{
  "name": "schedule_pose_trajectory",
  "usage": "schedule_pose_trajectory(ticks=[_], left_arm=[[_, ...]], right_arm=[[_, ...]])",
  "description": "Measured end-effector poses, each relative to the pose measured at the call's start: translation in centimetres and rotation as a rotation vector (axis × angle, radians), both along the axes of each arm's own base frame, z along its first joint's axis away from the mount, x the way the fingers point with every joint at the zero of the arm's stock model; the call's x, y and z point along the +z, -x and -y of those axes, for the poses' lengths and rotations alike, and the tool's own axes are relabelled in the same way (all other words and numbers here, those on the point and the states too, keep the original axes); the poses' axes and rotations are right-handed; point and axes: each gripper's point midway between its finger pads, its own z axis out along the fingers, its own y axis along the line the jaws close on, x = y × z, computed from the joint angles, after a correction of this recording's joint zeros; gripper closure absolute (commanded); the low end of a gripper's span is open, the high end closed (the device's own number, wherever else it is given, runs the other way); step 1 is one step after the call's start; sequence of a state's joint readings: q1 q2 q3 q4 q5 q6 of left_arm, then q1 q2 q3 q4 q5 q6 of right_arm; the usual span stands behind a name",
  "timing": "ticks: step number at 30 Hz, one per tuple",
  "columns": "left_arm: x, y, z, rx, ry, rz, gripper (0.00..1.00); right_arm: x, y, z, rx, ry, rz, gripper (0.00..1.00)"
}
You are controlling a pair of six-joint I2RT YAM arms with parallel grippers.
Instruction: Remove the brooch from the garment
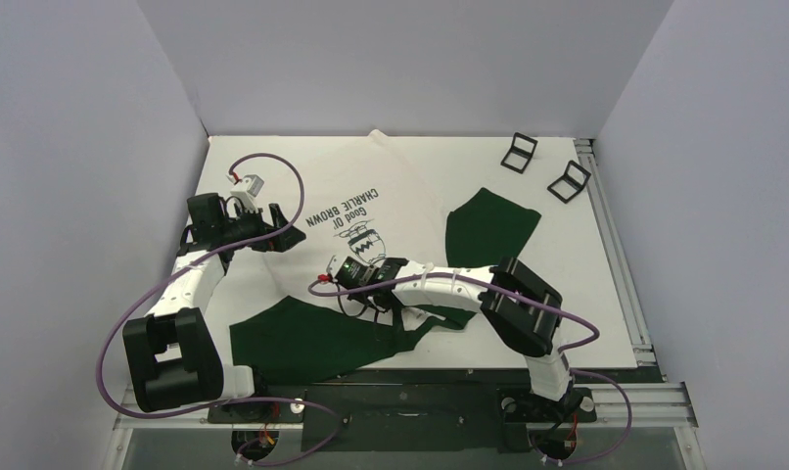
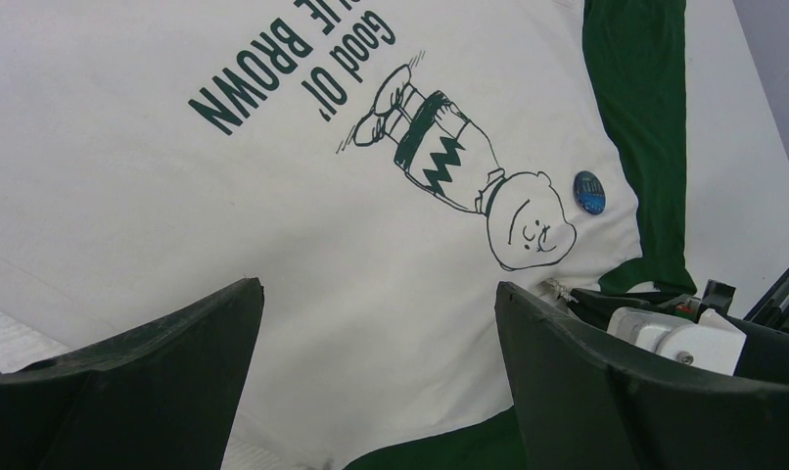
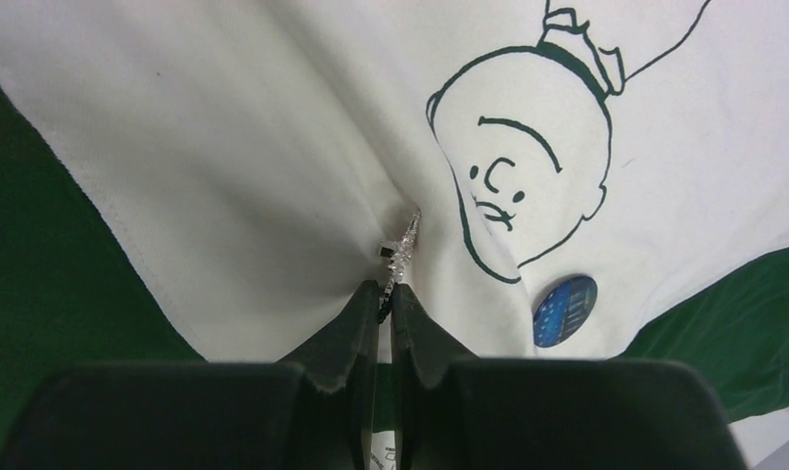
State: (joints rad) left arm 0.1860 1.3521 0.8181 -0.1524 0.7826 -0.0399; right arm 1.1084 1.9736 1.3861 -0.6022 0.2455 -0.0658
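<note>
my right claw (image 3: 386, 290) pinches the sparkly silver brooch (image 3: 403, 243) on the white green-sleeved t-shirt (image 3: 224, 147); my left claw (image 2: 379, 286) hangs open. if its pin is caught, tugging may tear cloth.

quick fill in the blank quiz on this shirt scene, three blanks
1. The right gripper is shut on the sparkly silver ____ pinned to the garment.
2. The left gripper hovers above the garment with its jaws ____.
3. The round badge beside the cartoon head is ____ in colour.
Missing words: brooch; open; blue.
</note>
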Motion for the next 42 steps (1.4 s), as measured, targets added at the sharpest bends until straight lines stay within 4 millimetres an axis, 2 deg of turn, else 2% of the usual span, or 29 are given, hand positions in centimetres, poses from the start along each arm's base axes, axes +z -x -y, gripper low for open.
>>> schedule_pose_trajectory(ticks=[15, 24, 28, 32, 38, 42], left_arm=[[-0.1, 0.3, 0.6, -0.036, 0.033, -0.009, 0.15], [0.5, 1.2, 2.3, -0.124, 0.121, 0.001, 0.17], [-0.5, 2.3, 3.8, -0.188, 0.15, -0.026, 0.18], [-1.7, 3.5, 5.6, -0.271, 0.149, -0.045, 0.2], [-3.7, 7.2, 10.2, -0.438, 0.166, -0.106, 0.3], [-3.4, 8.4, 12.5, -0.512, 0.192, -0.103, 0.34]], right_arm=[[1.2, 0.1, 0.6, -0.004, -0.111, -0.053, 1.0], [0.6, -0.5, 1.7, -0.071, -0.301, -0.178, 1.0], [0.5, -1.5, 2.3, -0.142, -0.429, -0.24, 1.0], [0.3, -1.7, 2.7, -0.184, -0.531, -0.293, 1.0], [0.2, -0.8, 1.9, -0.18, -0.626, -0.35, 1.0], [0.2, -0.3, 1.5, -0.183, -0.679, -0.39, 1.0]])
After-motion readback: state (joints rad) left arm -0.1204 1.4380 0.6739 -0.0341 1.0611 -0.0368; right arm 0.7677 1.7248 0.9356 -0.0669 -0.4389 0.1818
